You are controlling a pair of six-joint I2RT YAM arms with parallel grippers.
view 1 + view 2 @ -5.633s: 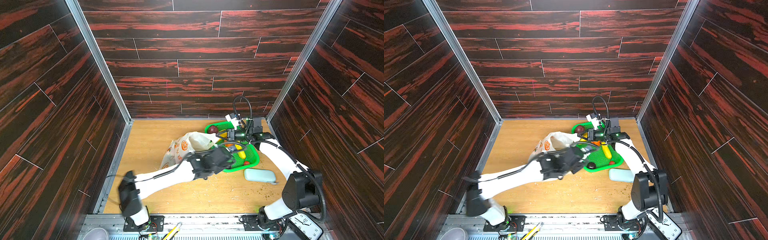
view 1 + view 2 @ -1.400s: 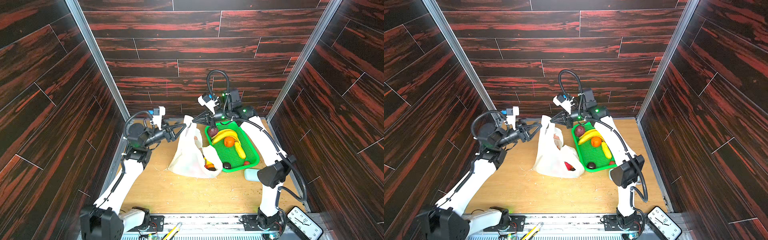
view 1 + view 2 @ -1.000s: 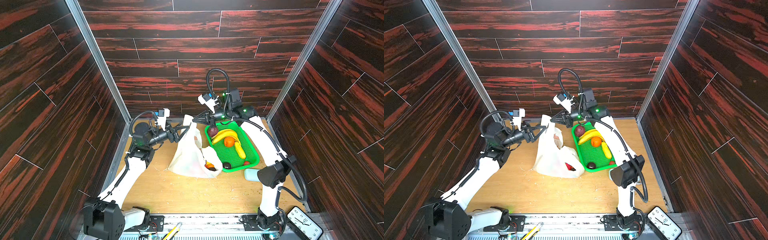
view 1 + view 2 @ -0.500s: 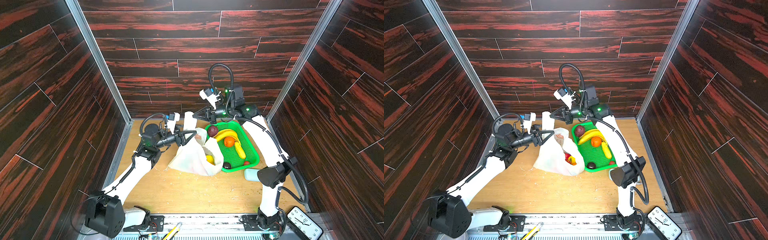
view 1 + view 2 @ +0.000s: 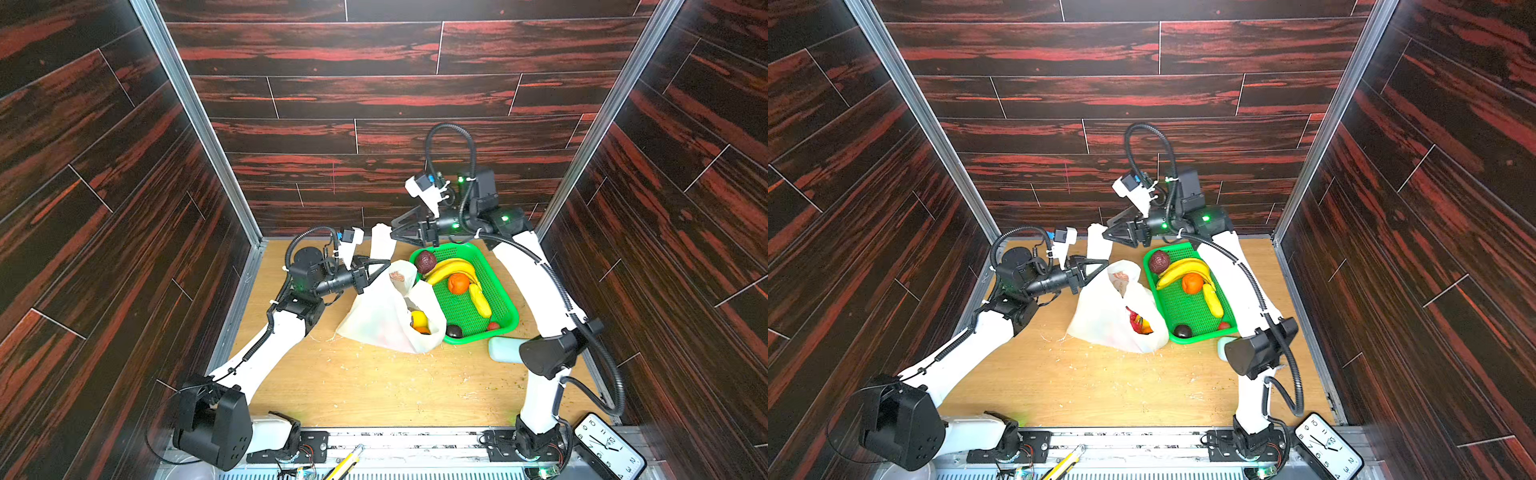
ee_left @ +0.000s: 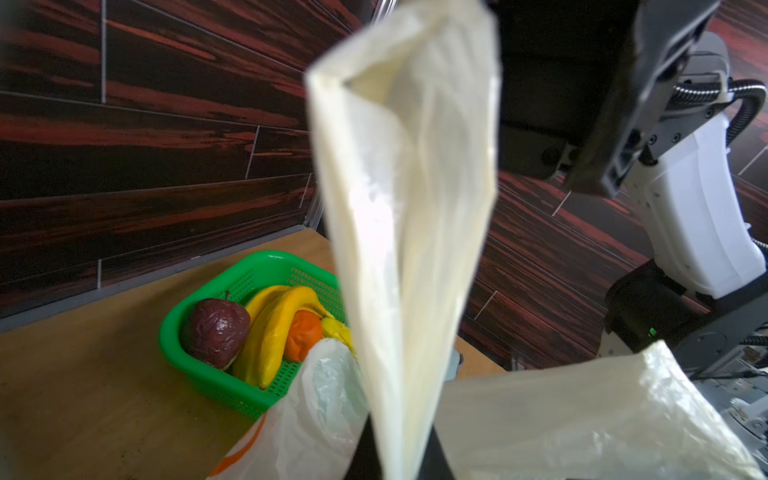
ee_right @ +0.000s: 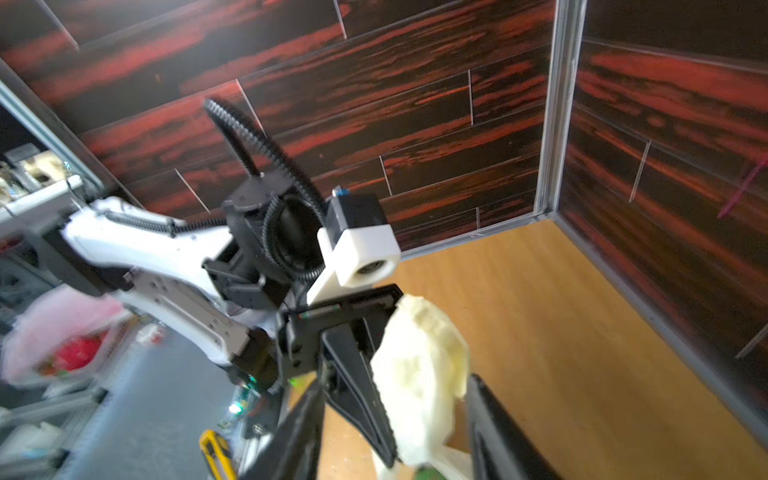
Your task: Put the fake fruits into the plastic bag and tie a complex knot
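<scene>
The left gripper (image 5: 383,266) pinches the upright strap of the plastic bag (image 5: 374,320), which sits on the table (image 5: 374,386) against the green basket (image 5: 482,336) holding fake fruits (image 5: 451,268), while the right gripper (image 5: 394,235) stands open at the strap's top.

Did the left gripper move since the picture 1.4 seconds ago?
Yes. In a top view the left gripper has moved rightward, nearer the green basket.

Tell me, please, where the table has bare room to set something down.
The table is bare in its near half, between left arm, right arm and the plastic bag. Back right is crowded: bag, green basket, pale pouch.
</scene>
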